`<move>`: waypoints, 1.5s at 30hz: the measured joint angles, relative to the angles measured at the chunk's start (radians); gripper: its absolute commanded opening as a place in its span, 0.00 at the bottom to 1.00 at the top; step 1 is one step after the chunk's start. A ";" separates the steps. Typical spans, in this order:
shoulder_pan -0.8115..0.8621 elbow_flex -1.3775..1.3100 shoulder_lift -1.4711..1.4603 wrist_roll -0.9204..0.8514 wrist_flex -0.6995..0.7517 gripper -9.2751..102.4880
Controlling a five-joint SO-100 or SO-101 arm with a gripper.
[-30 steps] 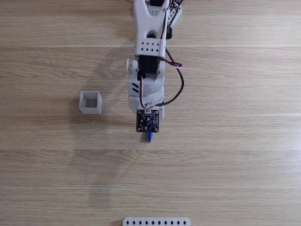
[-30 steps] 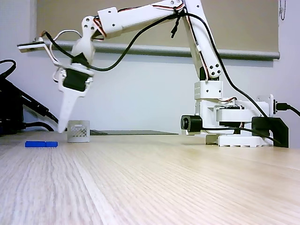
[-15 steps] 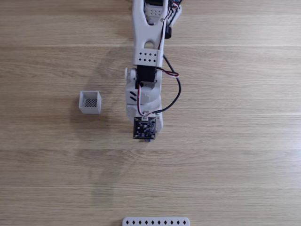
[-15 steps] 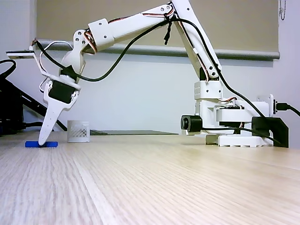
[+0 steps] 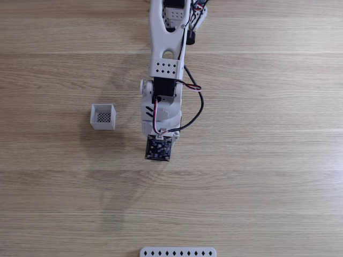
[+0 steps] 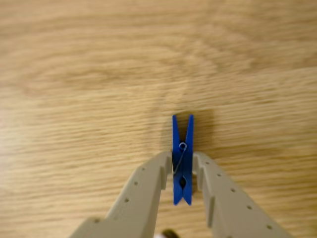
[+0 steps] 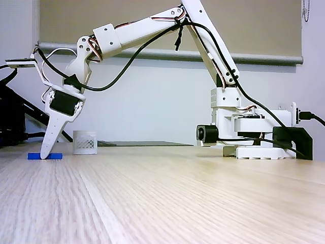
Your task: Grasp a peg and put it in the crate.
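Arm has lowered since the earlier frame | gripper (image 6: 182,171) narrow, fingers flanking the peg (image 6: 182,158) on the table (image 6: 74,99); contact apparent, firm grip unclear | crate (image 5: 103,116) well apart.

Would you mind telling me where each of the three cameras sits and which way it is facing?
A fixed view: high above, looking straight down on the table; the arm reaches down the picture, crate to its left.
Wrist view: rides behind the gripper, looking down at the peg lying between its fingers.
Another fixed view: at tabletop height, side-on; whole arm and base, gripper down at the peg, crate behind.
Shared: both fixed views show the crate; wrist and low views show the peg.
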 measured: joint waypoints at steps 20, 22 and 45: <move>0.026 0.698 0.492 0.066 -0.819 0.08; 0.061 0.811 0.561 0.066 -0.960 0.08; 0.433 1.108 0.405 0.074 -1.694 0.08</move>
